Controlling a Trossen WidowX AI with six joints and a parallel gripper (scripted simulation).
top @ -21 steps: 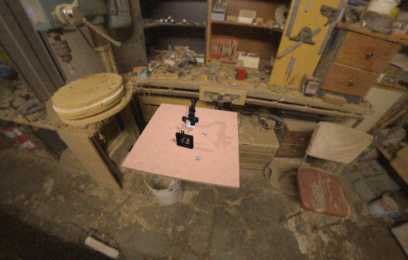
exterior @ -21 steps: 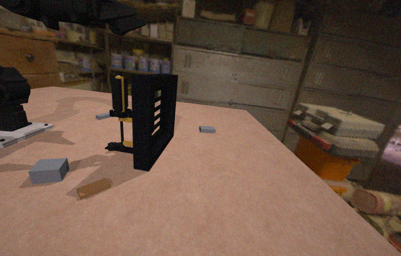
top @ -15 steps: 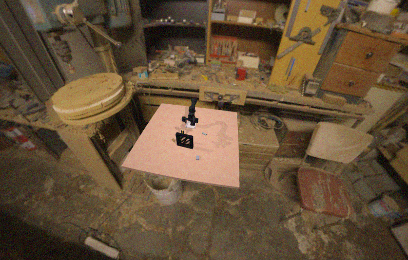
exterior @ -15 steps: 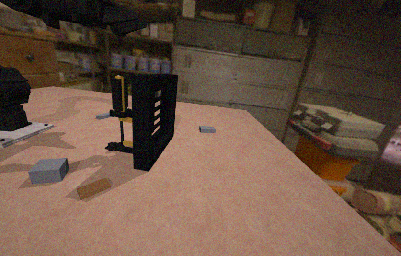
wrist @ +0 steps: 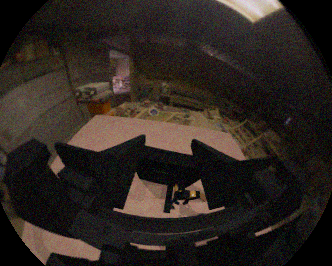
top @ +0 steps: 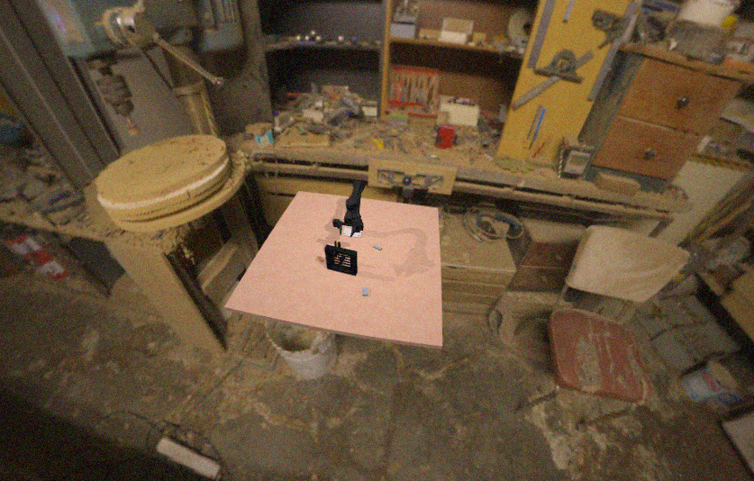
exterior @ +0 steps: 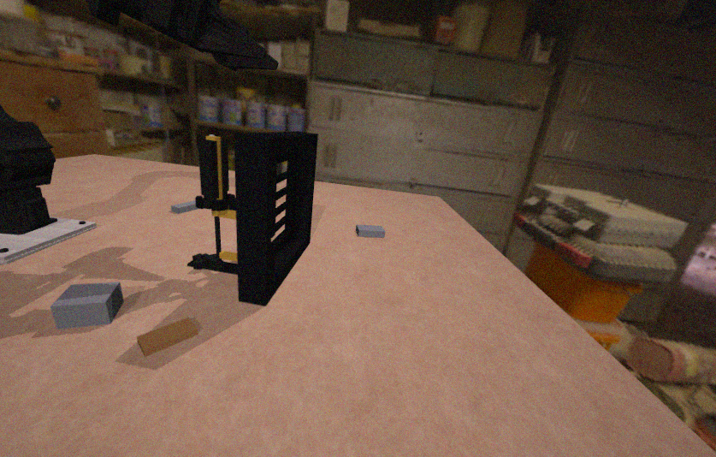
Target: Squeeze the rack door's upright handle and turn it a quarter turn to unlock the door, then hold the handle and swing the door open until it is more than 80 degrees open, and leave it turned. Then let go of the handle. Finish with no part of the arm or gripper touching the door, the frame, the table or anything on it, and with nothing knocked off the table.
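Note:
The black rack (top: 342,253) (exterior: 254,227) stands upright on the pink table, with slats showing through its frame. In the wrist view its dark top (wrist: 168,167) lies between and beyond the fingers. The upright black handle (exterior: 206,167) stands on the arm's side of the rack, beside a thin yellow strip. In the wrist view a dark handle bar (wrist: 168,199) shows low between the fingers. The door looks shut, but its exact angle is hard to tell. My gripper (wrist: 169,140) is open and empty. In the exterior view it hangs above the handle, clear of it.
A large grey-blue block (exterior: 85,306) and a brown block (exterior: 168,335) lie on the near side of the rack. A small grey-blue block (top: 377,247) (exterior: 183,207) lies on the arm's side. Another (top: 365,292) (exterior: 370,231) lies beyond the rack from the arm.

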